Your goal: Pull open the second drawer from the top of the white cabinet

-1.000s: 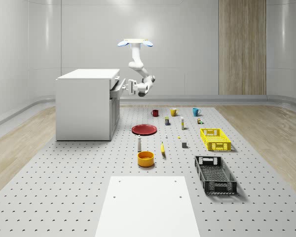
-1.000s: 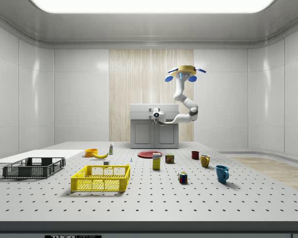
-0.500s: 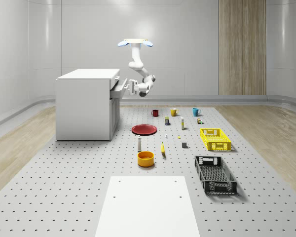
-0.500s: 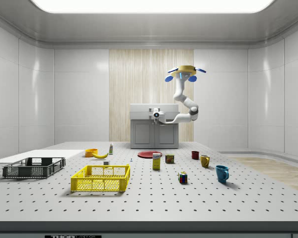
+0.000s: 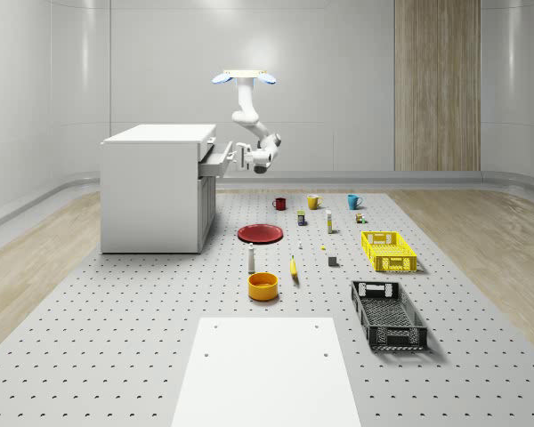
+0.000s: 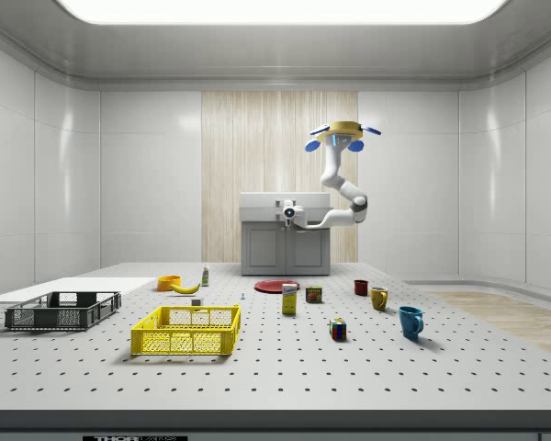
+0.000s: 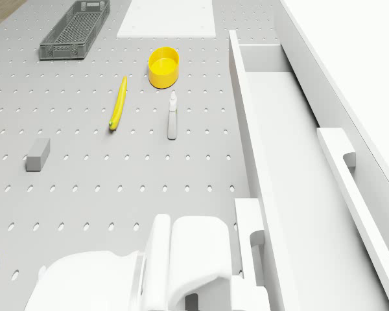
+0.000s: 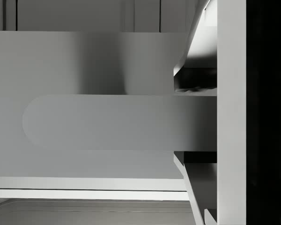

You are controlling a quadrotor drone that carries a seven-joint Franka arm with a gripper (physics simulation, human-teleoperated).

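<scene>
Tool (image 5: 240, 157) is at the handle of the drawer (image 5: 215, 158) on the cabinet (image 5: 153, 187), and in the wrist view the handle bar (image 8: 117, 122) runs straight across, close up. I cannot tell whether the fingers are closed on it or merely around it.

Going left to right across the whole-scene view: the cabinet stands on the desk's (image 5: 116, 338) left part, with the drawer sticking out of its front face towards the right. At the drawer's outer end sits my tool, then the bent arm (image 5: 254, 133), and above it the drone (image 5: 243, 77) hovering in open air just right of the cabinet, over the desk. Below and further right lie a red plate (image 5: 260, 233), mugs, a yellow crate (image 5: 388, 250) and a black crate (image 5: 388, 313), all well apart from the work.

Over the last second the tool has crept right, away from the cabinet, and the drawer front has come with it, while the drone has barely shifted. The drone view shows a long open tray (image 7: 292, 168) below the upper handle (image 7: 350, 188). I judge the pull is working and the drawer is partly open, with some travel probably left. I'd keep drawing straight out along the rails; any sideways drag could jam it or slip the handle.
</scene>
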